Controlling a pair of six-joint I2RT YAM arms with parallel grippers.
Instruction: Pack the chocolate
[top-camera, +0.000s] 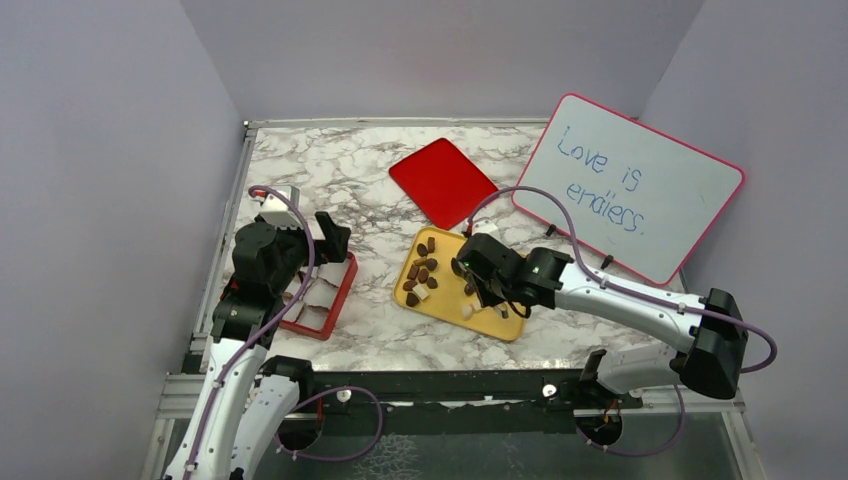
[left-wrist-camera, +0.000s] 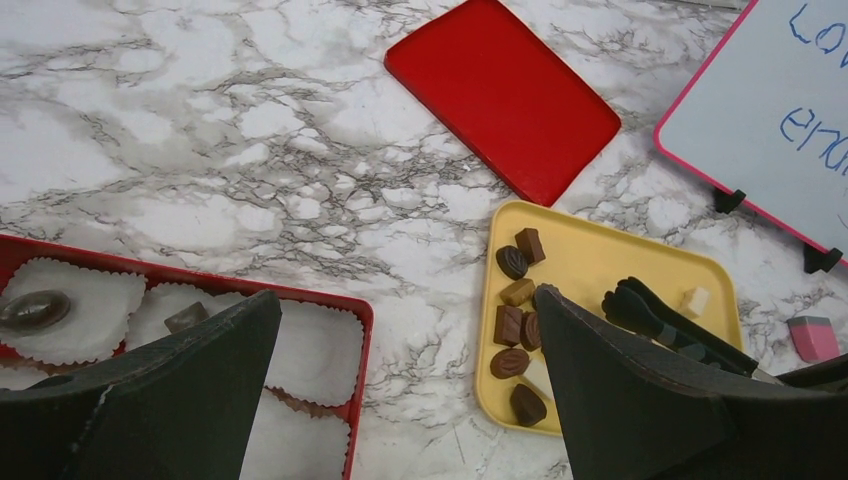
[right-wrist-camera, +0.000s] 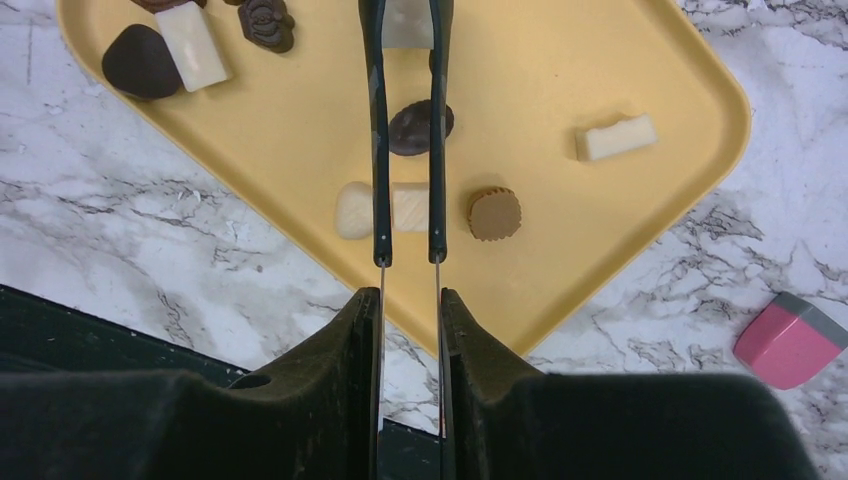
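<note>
The chocolate (top-camera: 420, 272) lies scattered on a yellow tray (top-camera: 500, 322): dark, tan and cream pieces. My right gripper (right-wrist-camera: 410, 300) is shut on black tongs (right-wrist-camera: 378, 150), pressing their two arms close together. The tong tips reach over the tray and sit on either side of a cream-white piece (right-wrist-camera: 405, 22). A dark piece (right-wrist-camera: 410, 125) lies under the tongs and a tan round one (right-wrist-camera: 495, 213) beside them. My left gripper (left-wrist-camera: 407, 293) hangs open and empty above the red box (left-wrist-camera: 345, 305) of white paper cups. One cup holds a dark oval piece (left-wrist-camera: 35, 308).
A red lid (top-camera: 441, 180) lies flat behind the tray. A pink-framed whiteboard (top-camera: 630, 185) leans at the back right. A pink eraser (right-wrist-camera: 790, 338) sits on the marble right of the tray. The table's near edge runs just below the tray.
</note>
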